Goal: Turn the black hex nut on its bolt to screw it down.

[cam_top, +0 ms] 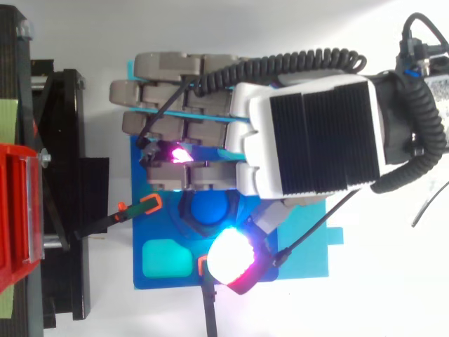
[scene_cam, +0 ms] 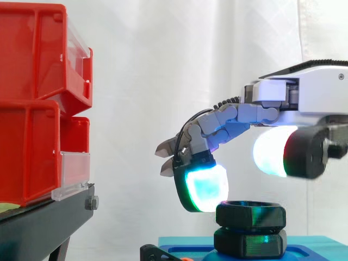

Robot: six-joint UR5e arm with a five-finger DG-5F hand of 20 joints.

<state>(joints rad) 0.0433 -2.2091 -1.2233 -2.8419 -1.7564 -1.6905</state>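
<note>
The black hex nut (scene_cam: 250, 213) is seen sitting high on its bolt (cam_top: 210, 208), directly above a second black hex piece (scene_cam: 250, 242), on a blue fixture plate (cam_top: 151, 235) that rests on the white surface (cam_top: 379, 295). The nut is matte, thick-walled and six-sided, with flat faces and rounded edges, and the bolt's blue round top is visible through its bore from above.

It is judged to be rigid, light and free-turning, probably a moulded or printed part, so little force should be needed. Hold is best taken on two opposite flats, where the pads cannot slide off a corner.

The hand (cam_top: 316, 133) is held over the nut with nothing clasped. The bent fingers (scene_cam: 205, 187) are spread from the thumb (scene_cam: 270, 149), with one glowing pad just beside the nut's upper edge and the thumb raised clear.
</note>
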